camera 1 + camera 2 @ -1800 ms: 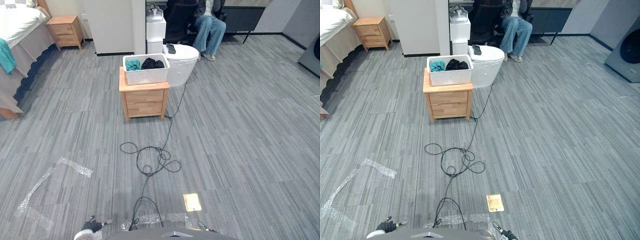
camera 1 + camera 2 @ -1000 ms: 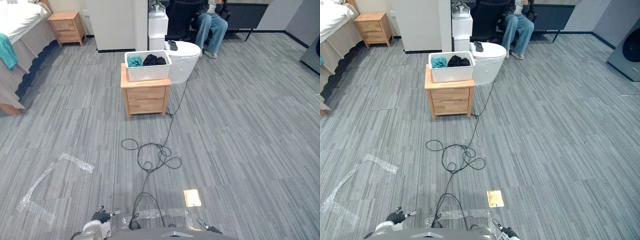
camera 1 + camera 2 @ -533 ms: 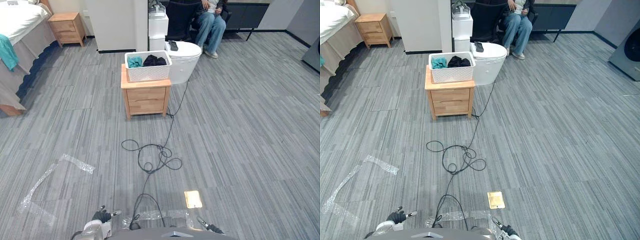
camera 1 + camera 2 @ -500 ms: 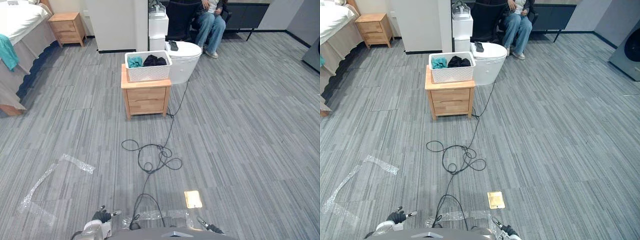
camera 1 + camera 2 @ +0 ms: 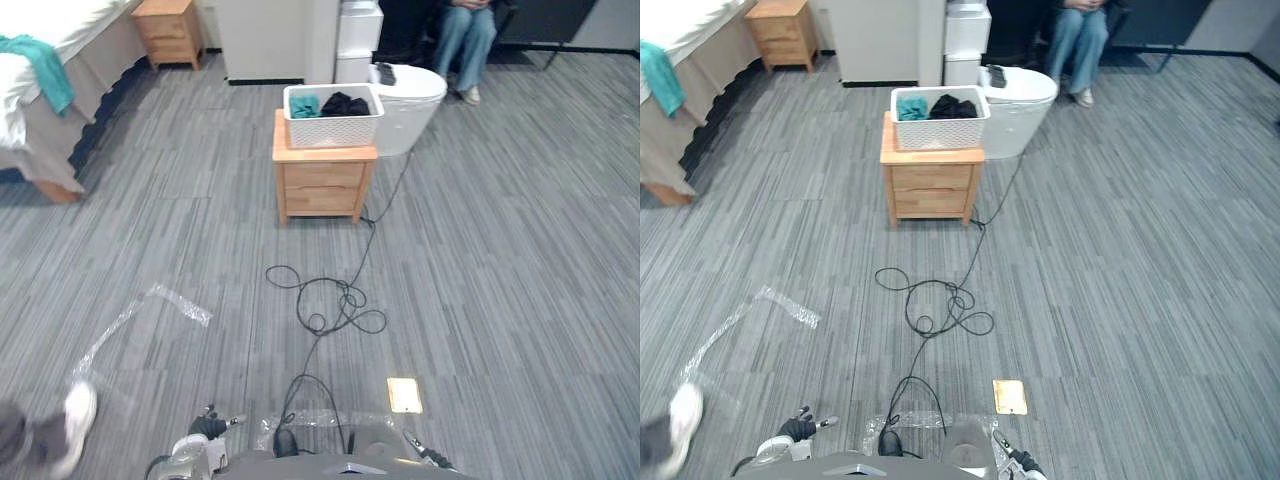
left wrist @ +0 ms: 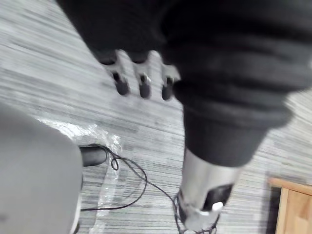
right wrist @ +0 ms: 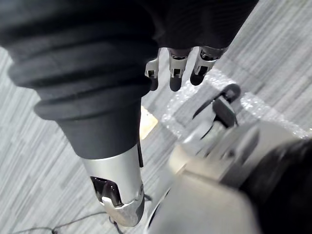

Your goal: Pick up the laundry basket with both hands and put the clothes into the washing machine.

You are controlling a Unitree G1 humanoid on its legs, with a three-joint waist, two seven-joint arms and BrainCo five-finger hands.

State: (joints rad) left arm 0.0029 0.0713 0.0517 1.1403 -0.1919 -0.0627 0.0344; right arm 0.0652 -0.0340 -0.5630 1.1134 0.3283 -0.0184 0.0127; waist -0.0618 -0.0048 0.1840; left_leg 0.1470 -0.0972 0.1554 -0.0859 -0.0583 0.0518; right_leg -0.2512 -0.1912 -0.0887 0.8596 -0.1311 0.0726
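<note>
Grey striped carpet tiles cover the floor of this bedroom, and the thing I steer by is the small light-wood two-drawer cabinet (image 5: 324, 186) standing out in the open. My left hand (image 6: 141, 84) hangs low at my side, its fingers straight and slack with nothing in them. My right hand (image 7: 174, 74) hangs the same way, loose and empty. Both are well short of the cabinet, on its drawer side, with a looped black cable on the carpet between. The white perforated plastic laundry basket (image 5: 334, 131) sits on top of the cabinet, within its edges, and lies almost dead ahead of me, so I judge neither hand the nearer. Its long axis runs across my view, parallel to the cabinet's front, which puts one short end toward each hand. I reckon the walk-up must finish square to that front for a two-sided hold. Inside the basket a crumpled teal cloth (image 5: 305, 104) lies at the end toward my left, and a bunched black garment (image 5: 349, 103) fills the middle and right, neither heaped far above the rim. Just behind the cabinet, to its right, stands a white rounded appliance (image 5: 412, 96), and beyond that sits a person in blue jeans (image 5: 470, 32). Far to the cabinet's left is a bed with a white cover (image 5: 85, 18).
</note>
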